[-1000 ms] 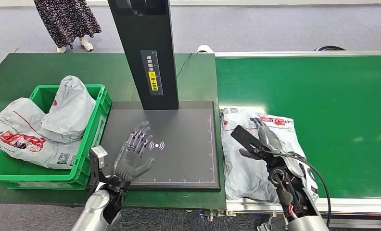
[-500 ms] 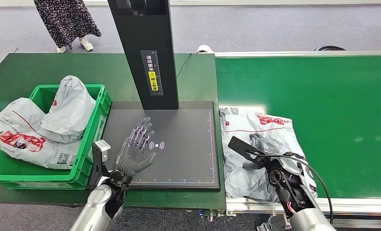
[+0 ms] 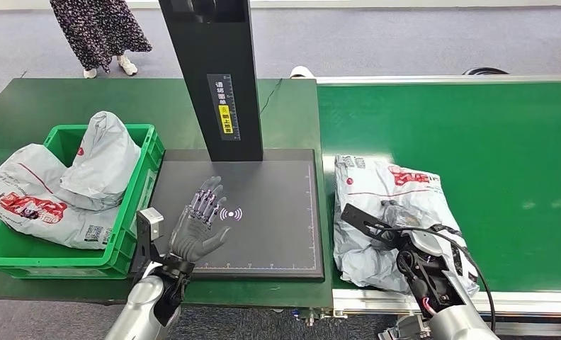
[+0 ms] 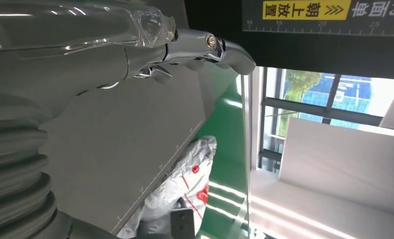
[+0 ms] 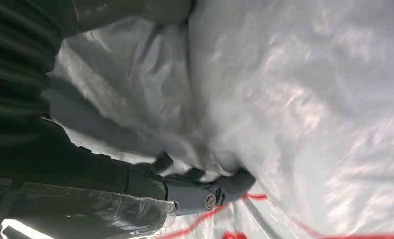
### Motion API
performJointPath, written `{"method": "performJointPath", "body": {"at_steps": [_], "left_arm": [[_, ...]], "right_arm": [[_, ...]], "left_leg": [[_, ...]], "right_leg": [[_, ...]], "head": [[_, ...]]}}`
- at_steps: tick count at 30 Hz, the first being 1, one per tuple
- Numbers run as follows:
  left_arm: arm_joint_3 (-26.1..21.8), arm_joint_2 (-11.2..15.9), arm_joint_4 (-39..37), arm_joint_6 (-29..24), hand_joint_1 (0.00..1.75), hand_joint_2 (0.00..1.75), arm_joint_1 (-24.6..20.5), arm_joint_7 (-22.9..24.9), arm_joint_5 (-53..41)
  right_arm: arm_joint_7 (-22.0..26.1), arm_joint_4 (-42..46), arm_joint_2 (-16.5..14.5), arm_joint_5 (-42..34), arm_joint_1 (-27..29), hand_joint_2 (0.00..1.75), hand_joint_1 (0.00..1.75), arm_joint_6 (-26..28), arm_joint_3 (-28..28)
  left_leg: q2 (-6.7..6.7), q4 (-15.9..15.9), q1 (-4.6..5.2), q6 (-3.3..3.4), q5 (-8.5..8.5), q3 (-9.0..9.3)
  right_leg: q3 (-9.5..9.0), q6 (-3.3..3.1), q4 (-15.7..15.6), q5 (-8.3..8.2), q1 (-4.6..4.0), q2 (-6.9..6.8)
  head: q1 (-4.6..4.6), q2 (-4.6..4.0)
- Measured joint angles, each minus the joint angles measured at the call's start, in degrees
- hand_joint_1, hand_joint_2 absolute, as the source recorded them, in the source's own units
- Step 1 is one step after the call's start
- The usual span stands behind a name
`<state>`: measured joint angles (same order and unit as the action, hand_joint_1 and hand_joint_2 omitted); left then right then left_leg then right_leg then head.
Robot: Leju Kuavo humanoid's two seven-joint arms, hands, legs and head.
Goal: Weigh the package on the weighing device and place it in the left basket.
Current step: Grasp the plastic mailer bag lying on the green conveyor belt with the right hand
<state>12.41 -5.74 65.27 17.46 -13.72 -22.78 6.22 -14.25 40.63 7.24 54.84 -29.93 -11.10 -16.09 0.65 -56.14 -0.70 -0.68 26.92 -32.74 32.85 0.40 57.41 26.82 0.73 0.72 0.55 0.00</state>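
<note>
Over at nine o'clock, the green plastic basket (image 3: 132, 205) holds two soft grey bags (image 3: 72, 177) that bulge over its rim. At four o'clock, the package (image 3: 387, 205) lies on the green belt (image 3: 476, 142), just beside the flat black scale (image 3: 263, 205). It is a crinkly grey plastic bag with red marks. The right hand (image 3: 405, 230) grips its bunched-up top, fingers (image 5: 225, 186) dug into the folds. The left hand (image 3: 196, 223) hovers over the scale, fingers spread, holding nothing.
</note>
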Motion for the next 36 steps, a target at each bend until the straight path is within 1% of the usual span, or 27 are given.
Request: {"method": "performJointPath", "body": {"at_steps": [4,8,13,18,21,25,28,33,36], "left_arm": [[0.08,-0.14,-0.25,0.22,0.0,1.75,-0.64,0.06,0.26],[0.09,-0.19,-0.6,0.45,0.0,1.75,-1.17,-0.04,0.31],[0.09,-0.25,-1.04,0.53,0.0,1.75,-1.98,-0.04,0.35],[0.09,-0.25,-1.3,0.52,0.0,1.75,-2.34,-0.05,0.42],[0.08,-0.19,-1.24,0.52,0.0,1.75,-2.15,-0.17,0.47],[-0.04,0.02,-0.5,0.52,0.0,1.75,-0.94,-0.73,0.49],[-0.32,0.25,0.6,0.46,0.0,1.75,0.16,-1.05,0.49],[-1.1,0.57,3.02,-0.06,0.0,1.75,2.46,-1.26,0.46],[-1.81,0.75,4.74,-0.28,0.0,1.75,3.99,-1.85,0.42]], "right_arm": [[4.87,-1.86,0.03,-1.36,-0.64,1.75,1.75,-2.18,0.02],[7.87,-3.01,0.02,-1.96,-1.44,1.75,1.75,-4.5,-0.28],[10.79,-3.95,0.02,-2.82,-2.52,1.75,1.75,-7.87,-1.57],[11.93,-4.68,0.02,-3.27,-3.14,1.75,1.75,-8.33,-2.72],[12.61,-4.78,0.02,-3.83,-3.11,1.75,1.75,-6.54,-3.08],[13.2,-4.31,0.02,-4.51,-2.42,1.75,1.75,-1.71,-3.37],[12.57,-2.63,0.04,-4.88,-1.61,1.75,1.75,1.78,-3.39],[9.64,3.34,0.43,-4.57,0.45,1.75,1.75,7.75,-2.42],[8.87,8.47,0.62,-4.38,1.86,1.75,1.75,10.93,-0.92]], "left_leg": [[-0.01,0.0,0.0,0.0,0.0,0.09],[-0.02,0.0,0.0,0.0,0.0,0.17],[-0.02,0.0,-0.01,0.0,0.0,0.24],[-0.01,0.0,-0.01,0.0,0.0,0.24],[0.0,0.0,-0.01,0.0,0.0,0.22],[0.0,0.01,-0.01,0.0,0.0,0.19],[0.0,0.01,0.0,0.0,0.0,0.17],[0.0,0.01,0.0,0.0,0.0,0.14],[0.0,0.01,0.0,0.0,0.0,0.09]], "right_leg": [[-0.08,0.0,0.0,0.0,0.0,0.01],[-0.15,0.0,0.0,0.0,0.0,0.01],[-0.21,0.0,0.0,0.0,-0.01,0.02],[-0.22,0.0,0.0,0.0,-0.01,0.01],[-0.22,0.0,0.0,0.0,-0.01,0.01],[-0.21,0.0,0.0,0.0,-0.01,0.01],[-0.19,0.0,0.0,0.0,-0.01,0.01],[-0.16,0.0,0.0,0.0,-0.01,0.01],[-0.1,0.0,0.0,0.0,-0.01,0.01]], "head": [[0.01,0.0],[0.01,0.0],[0.01,0.0],[0.0,0.0],[0.0,0.0],[0.01,0.0],[0.01,0.0],[0.01,0.0],[0.01,0.0]]}}
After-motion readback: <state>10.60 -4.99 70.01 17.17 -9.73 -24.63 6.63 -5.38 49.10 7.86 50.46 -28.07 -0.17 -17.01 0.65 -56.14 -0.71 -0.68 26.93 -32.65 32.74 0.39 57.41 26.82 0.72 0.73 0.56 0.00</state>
